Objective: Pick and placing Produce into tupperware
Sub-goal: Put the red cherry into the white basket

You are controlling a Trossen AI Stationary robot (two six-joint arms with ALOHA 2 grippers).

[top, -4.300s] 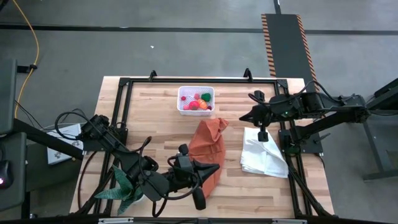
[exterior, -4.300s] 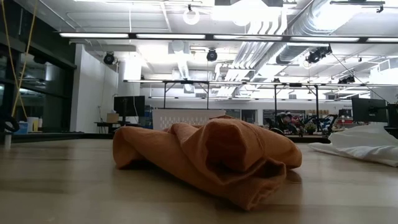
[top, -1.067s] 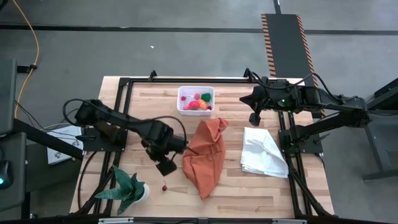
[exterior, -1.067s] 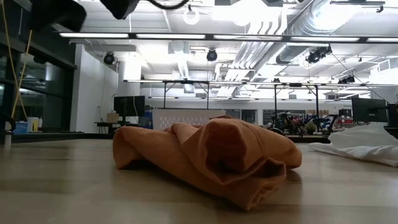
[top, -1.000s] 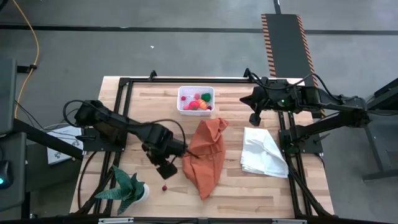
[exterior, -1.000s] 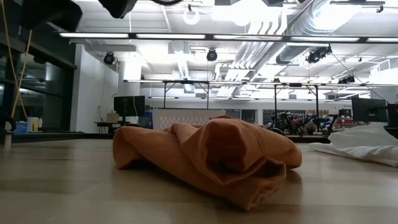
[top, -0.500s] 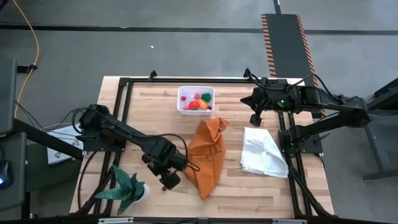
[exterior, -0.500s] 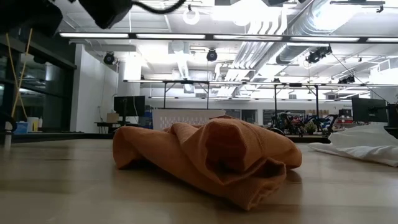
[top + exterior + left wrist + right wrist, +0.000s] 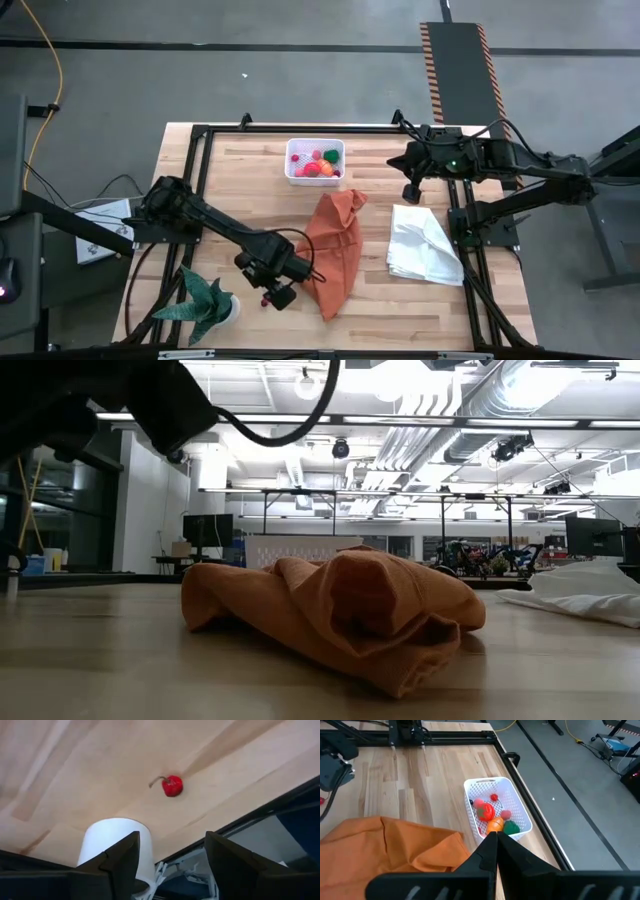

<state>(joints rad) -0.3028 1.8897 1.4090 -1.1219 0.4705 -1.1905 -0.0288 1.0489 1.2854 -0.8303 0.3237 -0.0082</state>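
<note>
A small red cherry with a stem lies on the bare wood near the table's near edge, also seen in the high view as a red cherry. My left gripper hangs open just above and beside it, touching nothing; the high view shows this left gripper slanting down. The white tupperware stands at the far middle, holding several red, orange, green and pink pieces of produce. My right gripper waits shut, high at the far right, with nothing in it.
A crumpled orange cloth lies just right of my left gripper, and a white cloth lies farther right. A green spiky plant in a white pot stands at the near left, close to the cherry. A black frame borders the table.
My left gripper has come down and gone toward the table's near edge, closing in on the cherry. The cherry has stayed where it was on the wood.
</note>
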